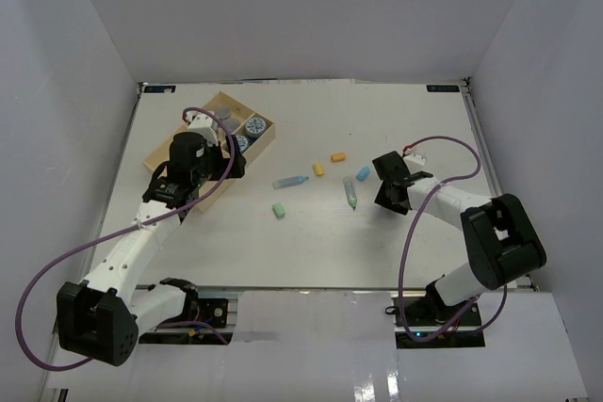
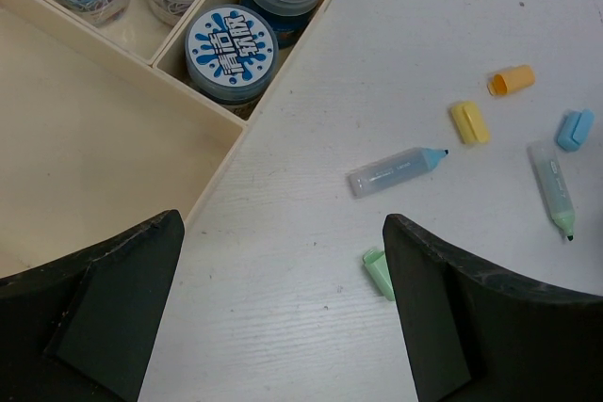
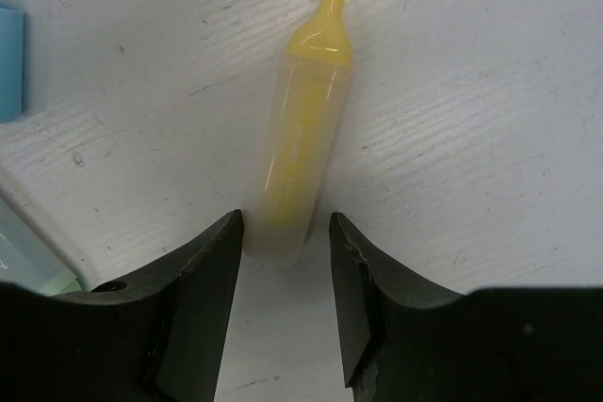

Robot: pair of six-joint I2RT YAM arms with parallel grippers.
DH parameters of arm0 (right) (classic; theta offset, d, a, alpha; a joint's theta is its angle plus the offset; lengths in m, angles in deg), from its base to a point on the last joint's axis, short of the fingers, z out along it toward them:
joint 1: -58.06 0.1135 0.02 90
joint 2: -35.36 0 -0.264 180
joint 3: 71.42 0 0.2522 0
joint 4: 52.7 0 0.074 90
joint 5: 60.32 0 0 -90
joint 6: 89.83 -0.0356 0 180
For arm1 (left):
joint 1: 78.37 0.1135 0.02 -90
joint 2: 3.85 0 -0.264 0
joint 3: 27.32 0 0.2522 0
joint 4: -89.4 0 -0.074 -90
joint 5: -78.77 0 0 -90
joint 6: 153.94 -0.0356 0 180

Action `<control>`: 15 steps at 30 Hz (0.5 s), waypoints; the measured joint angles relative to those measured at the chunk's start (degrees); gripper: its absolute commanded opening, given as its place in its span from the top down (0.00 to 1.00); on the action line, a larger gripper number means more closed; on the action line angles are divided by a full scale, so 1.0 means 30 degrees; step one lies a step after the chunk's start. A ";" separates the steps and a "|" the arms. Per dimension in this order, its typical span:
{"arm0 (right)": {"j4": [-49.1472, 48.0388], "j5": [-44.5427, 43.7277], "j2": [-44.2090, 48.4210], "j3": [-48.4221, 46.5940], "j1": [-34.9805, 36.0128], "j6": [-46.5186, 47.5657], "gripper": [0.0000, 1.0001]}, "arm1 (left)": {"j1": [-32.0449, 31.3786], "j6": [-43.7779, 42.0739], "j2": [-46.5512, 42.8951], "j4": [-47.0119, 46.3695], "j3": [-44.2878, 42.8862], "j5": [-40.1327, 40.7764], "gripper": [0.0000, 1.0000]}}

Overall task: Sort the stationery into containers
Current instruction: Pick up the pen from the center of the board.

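The right claw (image 3: 285,223) is low over the table (image 3: 471,91) on the right side of the scene, w/ the yellow marker (image 3: 297,138) directly under it; in the top view the claw itself hides this marker. The marker has no cap and lies flat, long axis approx. near-to-far, tip pointing to the far side, away from the wrist. Its blunt rear end sits between the two fingers, so the jaws cross the axis at a right angle, which I judge is the correct way to take it. The jaws are half spread: one finger looks to touch the barrel, but on the other side a thin strip of table shows, so it is not pinching yet, as far as I can see. Because the hold is at the very end and not the middle, the marker may swing or slip when lifted. Just left of the claw lie a blue cap (image 1: 363,173) and a green marker (image 1: 350,193), near enough to be pushed. The left claw (image 2: 283,233) is spread fully and holds nothing; it hangs over the edge of the tray (image 2: 94,138), at the far left. The tray is well apart from the yellow marker, i.e. the right arm is nearer to the marker and the left arm nearer to the tray. The long section is bare where visible; two tubs with blue-and-white lids (image 2: 231,49) stand in a small section.
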 measured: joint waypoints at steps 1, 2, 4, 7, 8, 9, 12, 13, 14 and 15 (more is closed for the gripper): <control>0.0007 -0.0036 -0.0007 0.0000 0.0015 0.0000 0.53 | 0.0000 0.0000 0.0000 0.0007 0.0000 0.0000 0.02; 0.0015 -0.0066 -0.0007 0.0000 0.0029 -0.0007 0.55 | 0.0000 0.0000 -0.0007 0.0007 0.0000 0.0000 0.02; 0.0036 -0.0146 -0.0022 0.0000 0.0087 -0.0029 0.55 | 0.0000 0.0000 -0.0029 0.0007 0.0000 0.0000 0.02; 0.0044 -0.0321 -0.0051 0.0000 0.0189 -0.0138 0.56 | 0.0000 0.0000 -0.0066 0.0000 0.0000 0.0000 0.02; 0.0051 -0.0379 -0.0058 0.0000 0.0233 -0.0211 0.57 | 0.0000 0.0000 -0.0073 0.0000 0.0000 0.0000 0.02; 0.0051 -0.0415 -0.0073 0.0000 0.0262 -0.0270 0.61 | 0.0000 0.0000 -0.0073 0.0000 0.0000 0.0000 0.02; 0.0044 -0.0525 -0.0087 0.0000 0.0372 -0.0357 0.67 | 0.0000 0.0000 -0.0073 0.0000 0.0000 0.0000 0.02; 0.0044 -0.0554 -0.0087 0.0000 0.0386 -0.0372 0.70 | 0.0000 0.0000 -0.0073 0.0007 0.0000 -0.0087 0.02; 0.0051 -0.0568 -0.0087 0.0000 0.0401 -0.0372 0.71 | 0.0000 0.0000 -0.0073 0.0007 0.0000 -0.0182 0.02; 0.0044 -0.0583 -0.0087 0.0000 0.0423 -0.0364 0.74 | 0.0000 0.0000 -0.0073 0.0007 0.0000 -0.0284 0.02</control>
